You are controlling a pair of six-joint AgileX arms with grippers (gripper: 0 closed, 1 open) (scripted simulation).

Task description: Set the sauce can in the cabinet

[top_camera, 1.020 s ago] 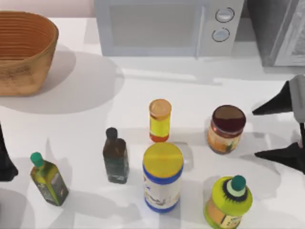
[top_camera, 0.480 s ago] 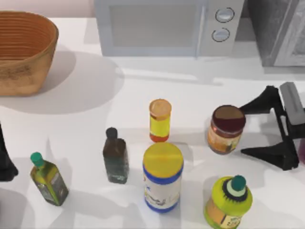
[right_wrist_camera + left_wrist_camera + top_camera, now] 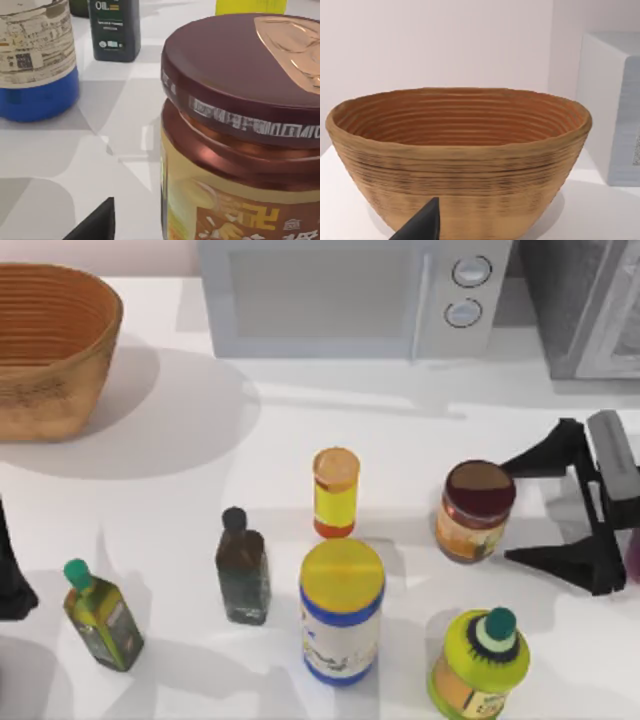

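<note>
The sauce can (image 3: 476, 510), squat with a maroon lid and an orange label, stands upright on the white table right of centre. My right gripper (image 3: 513, 513) is open at the can's right side. Its two black fingertips (image 3: 530, 461) reach the can's right edge, one beyond it and one nearer, without touching it. In the right wrist view the sauce can (image 3: 240, 125) looms very close beside one fingertip (image 3: 97, 225). The cabinet (image 3: 585, 300), dark speckled grey, stands at the back right corner. My left arm (image 3: 10, 580) is parked at the table's left edge.
A yellow-lidded blue-and-white canister (image 3: 341, 610), a slim orange jar (image 3: 335, 492), a dark bottle (image 3: 243, 565), a green-capped oil bottle (image 3: 100, 615) and a lime-green container (image 3: 480, 665) stand nearby. The microwave (image 3: 350, 295) is at the back, and a woven basket (image 3: 50, 345) sits at the back left.
My right gripper has moved left from the table's right edge to the sauce can's side, staying open. It has barely shifted in the last half second. The left arm has not moved.
</note>
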